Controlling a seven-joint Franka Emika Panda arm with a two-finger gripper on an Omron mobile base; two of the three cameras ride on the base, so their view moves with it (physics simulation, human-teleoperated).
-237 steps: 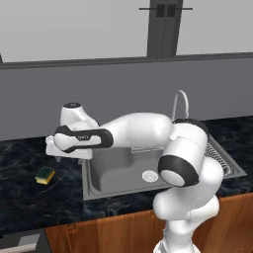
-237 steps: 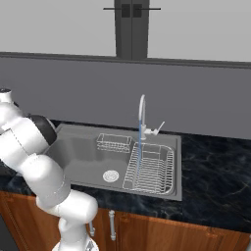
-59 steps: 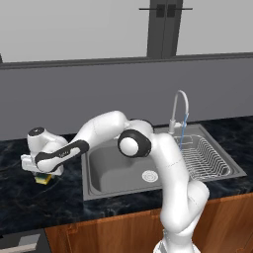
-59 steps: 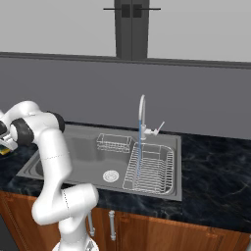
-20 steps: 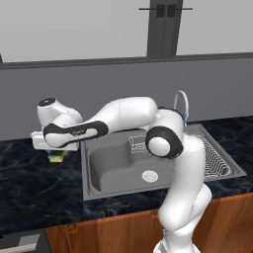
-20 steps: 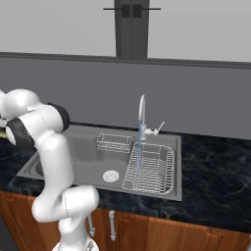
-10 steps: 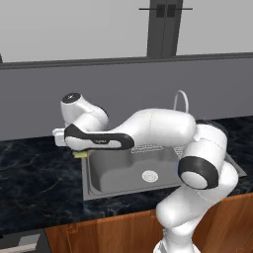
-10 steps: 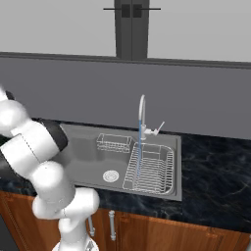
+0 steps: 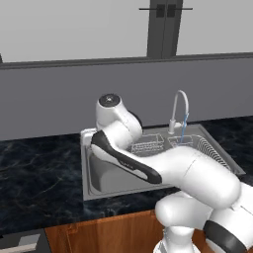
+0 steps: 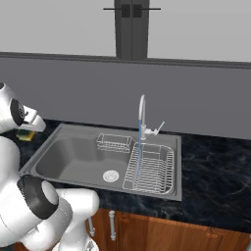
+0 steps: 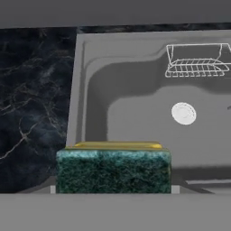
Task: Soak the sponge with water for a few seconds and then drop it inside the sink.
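The sponge [image 11: 113, 170] is close up in the hand view, dark green scrub face toward the camera and a yellow strip along its top. My gripper [image 10: 28, 129] is shut on the sponge [image 10: 24, 135], holding it in the air beside the left rim of the sink [image 10: 59, 131]. The fingertips just show on either side of the sponge in the hand view. Beyond the sponge lies the grey basin of the sink [image 11: 135, 113] with its round drain [image 11: 183, 113]. Water [image 10: 138, 147] falls in a thin blue stream from the arched faucet [image 10: 142, 110] at the right of the basin, well away from the sponge.
A wire dish rack [image 10: 149, 169] fills the sink's right part, and a small wire basket [image 10: 113, 142] hangs on the back wall. Black marble counter [image 11: 31, 103] lies left of the sink. My arm's white links [image 9: 163, 165] cross over the basin in the left base view.
The arm has swung right from the left counter toward the sink, carrying the sponge with it. The water keeps running.
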